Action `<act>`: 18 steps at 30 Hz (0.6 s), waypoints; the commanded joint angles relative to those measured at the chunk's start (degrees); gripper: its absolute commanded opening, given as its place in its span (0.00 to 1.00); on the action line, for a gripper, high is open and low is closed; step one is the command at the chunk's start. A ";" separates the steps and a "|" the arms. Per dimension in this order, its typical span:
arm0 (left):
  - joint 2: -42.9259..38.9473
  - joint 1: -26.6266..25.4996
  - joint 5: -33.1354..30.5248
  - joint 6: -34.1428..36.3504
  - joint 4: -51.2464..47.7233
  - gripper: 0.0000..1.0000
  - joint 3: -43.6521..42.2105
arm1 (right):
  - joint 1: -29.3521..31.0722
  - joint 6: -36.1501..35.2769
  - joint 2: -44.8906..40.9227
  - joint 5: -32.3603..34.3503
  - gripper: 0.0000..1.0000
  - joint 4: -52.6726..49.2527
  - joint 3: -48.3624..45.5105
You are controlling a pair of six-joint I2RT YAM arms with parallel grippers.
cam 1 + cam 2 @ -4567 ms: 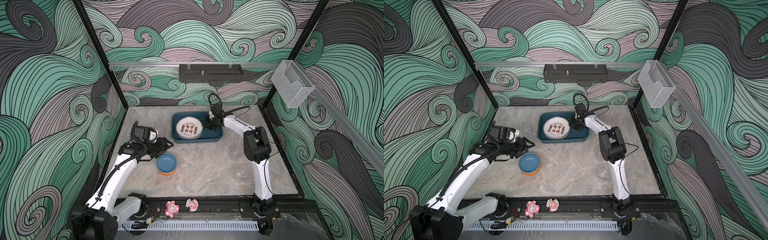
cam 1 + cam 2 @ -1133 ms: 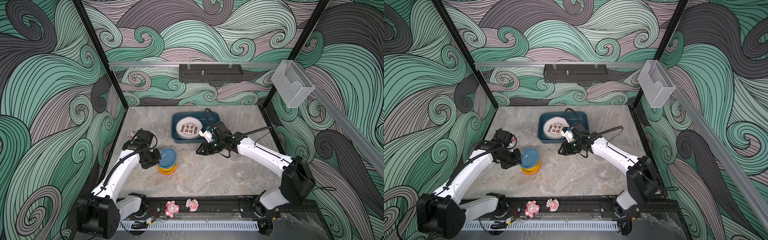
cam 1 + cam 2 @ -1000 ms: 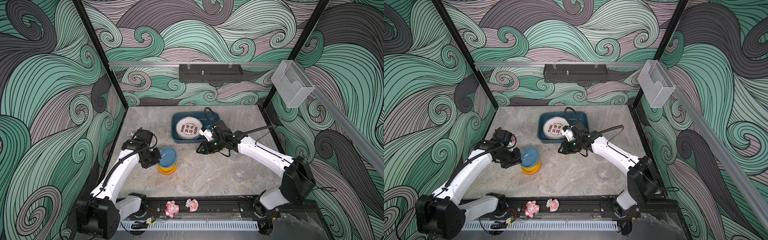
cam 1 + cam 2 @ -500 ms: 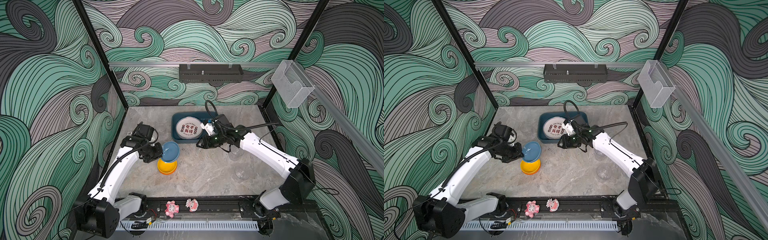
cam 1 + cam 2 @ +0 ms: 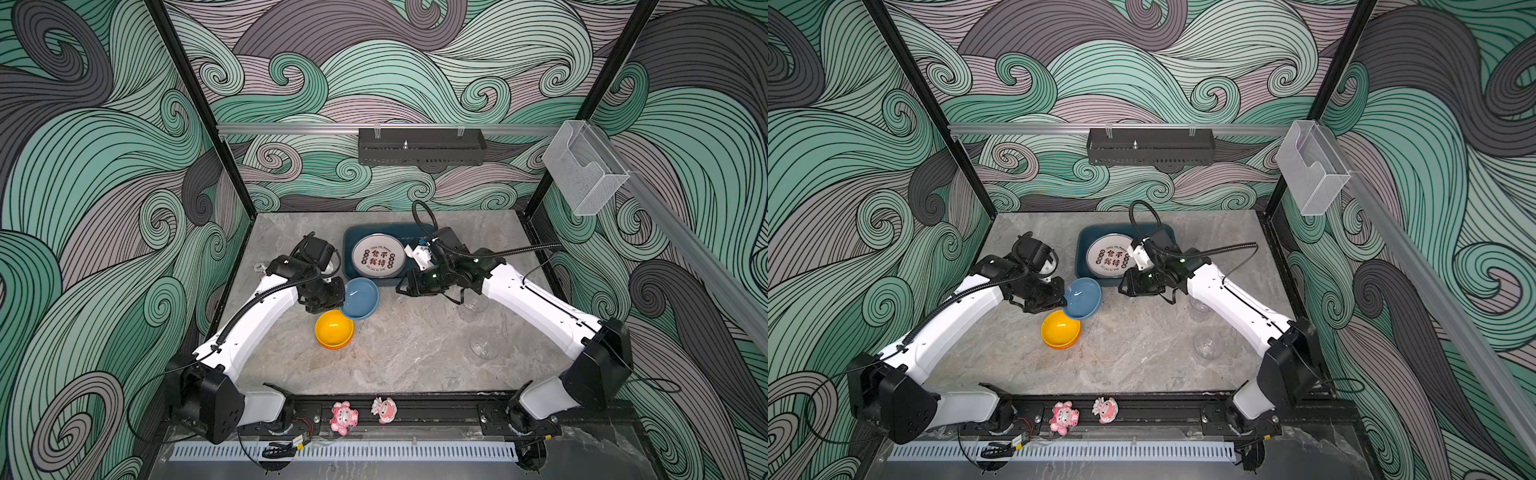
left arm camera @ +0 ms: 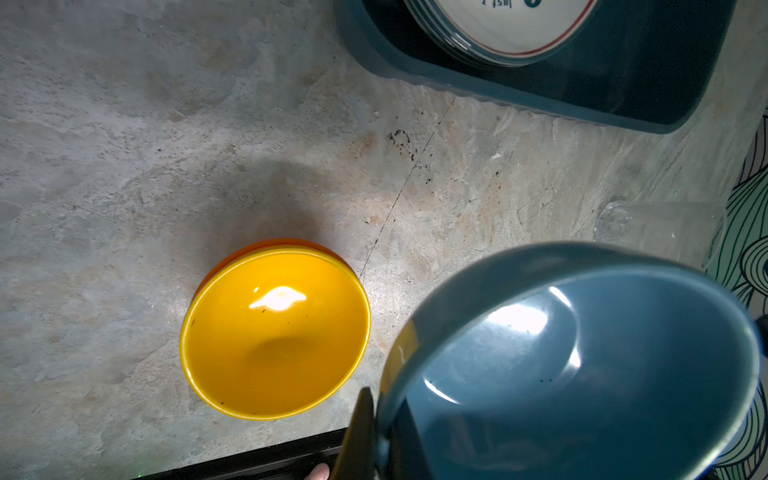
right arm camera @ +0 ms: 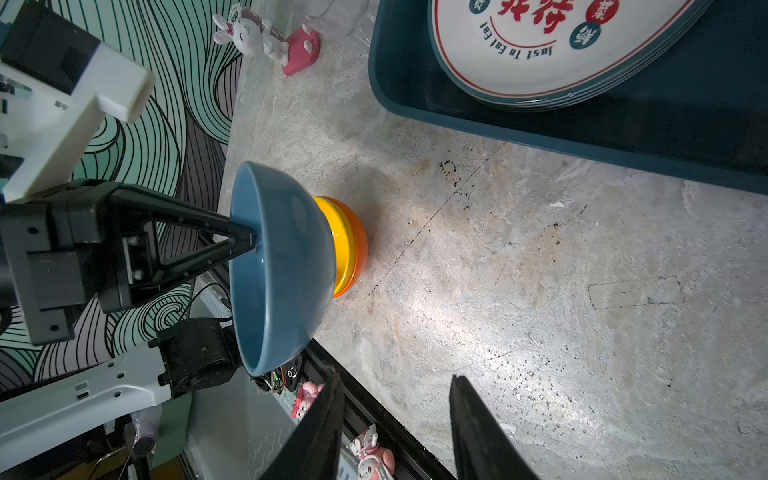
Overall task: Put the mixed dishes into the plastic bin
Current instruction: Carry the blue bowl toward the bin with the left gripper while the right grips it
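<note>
Left gripper [image 7: 249,243] pinched on rim of small glossy blue bowl [image 5: 360,297], mouth up, slightly tilted. Right gripper [image 7: 397,379] half-open, empty.

Plates [image 5: 378,259] in bin [image 5: 370,230]; bowl stack [image 5: 333,329] before.

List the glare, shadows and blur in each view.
Left wrist view: white glare spots in the yellow bowl and the blue bowl, which looms close and soft-edged; grey shadow on the table by the yellow bowl. Right wrist view: bright patch on the table. In both top views the near clear glass nearly vanishes against the marble.
</note>
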 commanded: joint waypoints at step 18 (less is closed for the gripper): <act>8.47 -6.96 -3.04 -0.76 0.27 0.00 10.01 | -0.80 2.99 0.74 -1.97 0.49 0.17 4.77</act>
